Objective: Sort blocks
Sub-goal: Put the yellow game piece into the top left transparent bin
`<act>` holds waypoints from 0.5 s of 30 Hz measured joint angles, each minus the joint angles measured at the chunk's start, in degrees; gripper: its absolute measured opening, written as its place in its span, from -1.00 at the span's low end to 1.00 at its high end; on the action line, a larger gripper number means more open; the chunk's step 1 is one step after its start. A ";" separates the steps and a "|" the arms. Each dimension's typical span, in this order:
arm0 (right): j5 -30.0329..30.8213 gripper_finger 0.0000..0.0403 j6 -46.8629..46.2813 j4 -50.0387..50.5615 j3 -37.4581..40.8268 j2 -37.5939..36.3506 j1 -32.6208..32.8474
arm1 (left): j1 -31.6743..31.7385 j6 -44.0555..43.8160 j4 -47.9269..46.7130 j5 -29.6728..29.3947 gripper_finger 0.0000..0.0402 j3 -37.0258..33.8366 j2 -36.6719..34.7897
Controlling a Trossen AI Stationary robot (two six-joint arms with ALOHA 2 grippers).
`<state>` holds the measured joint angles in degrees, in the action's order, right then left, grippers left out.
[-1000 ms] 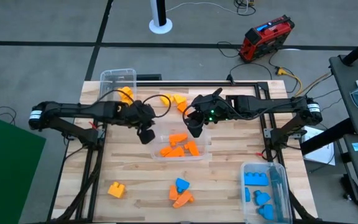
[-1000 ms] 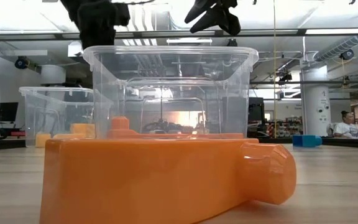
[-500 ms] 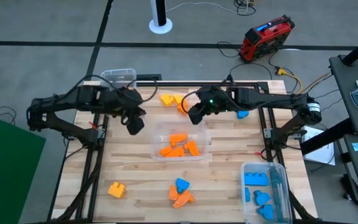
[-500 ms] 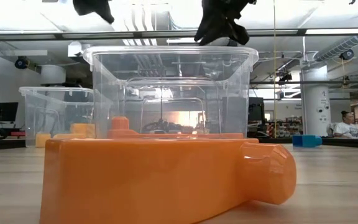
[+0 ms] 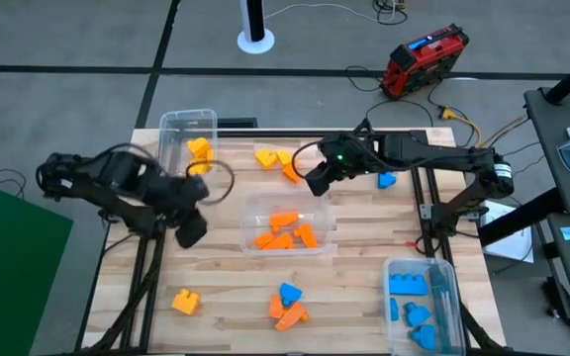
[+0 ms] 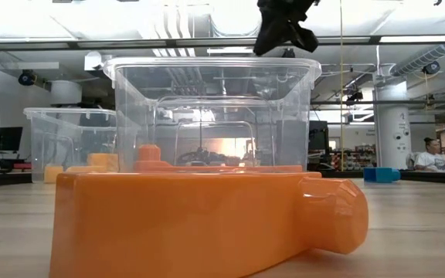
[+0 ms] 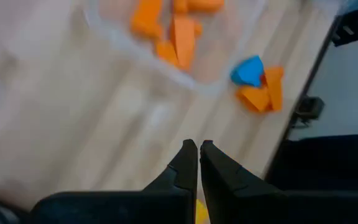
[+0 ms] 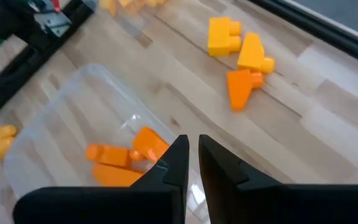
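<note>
The left hand (image 5: 191, 229) has swung out to the desk's (image 5: 354, 287) left edge, fingers closed and empty, while loose blocks (image 5: 287, 305) lie near, orange ones fill the middle bin (image 5: 287, 230), and the closed, empty right hand (image 5: 319, 182) hovers just behind it.

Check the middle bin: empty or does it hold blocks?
Holds blocks. The clear middle bin has several orange blocks lying inside it in the high view; the right wrist view also shows orange pieces in it. No other colour visible in there.
</note>
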<state>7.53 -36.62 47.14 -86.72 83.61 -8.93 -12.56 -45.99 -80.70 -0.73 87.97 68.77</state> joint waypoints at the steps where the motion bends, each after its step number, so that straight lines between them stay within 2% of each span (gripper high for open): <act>1: 0.00 -0.86 0.00 0.57 0.00 0.00 0.02 | -2.20 -3.46 -0.22 0.02 -1.00 -0.18 0.06; 6: 0.00 -0.86 0.29 0.89 0.00 0.00 0.05 | -15.45 -12.13 0.08 -0.03 -1.00 -0.79 1.83; 9: 0.00 -0.86 1.22 0.82 0.00 0.00 0.05 | -24.36 -13.23 0.00 -0.93 -1.00 -1.18 3.56; 12: 0.00 -0.86 1.74 0.78 0.00 0.00 0.05 | -32.68 -13.32 -0.23 -5.91 -0.99 -1.56 6.22; 15: 0.00 -0.86 2.19 0.78 0.02 0.00 0.18 | -37.51 -13.29 -0.93 -6.94 -0.93 -1.56 9.14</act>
<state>7.53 -34.44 47.92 -86.70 83.61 -8.75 -50.06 -59.28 -81.63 -7.67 86.41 77.91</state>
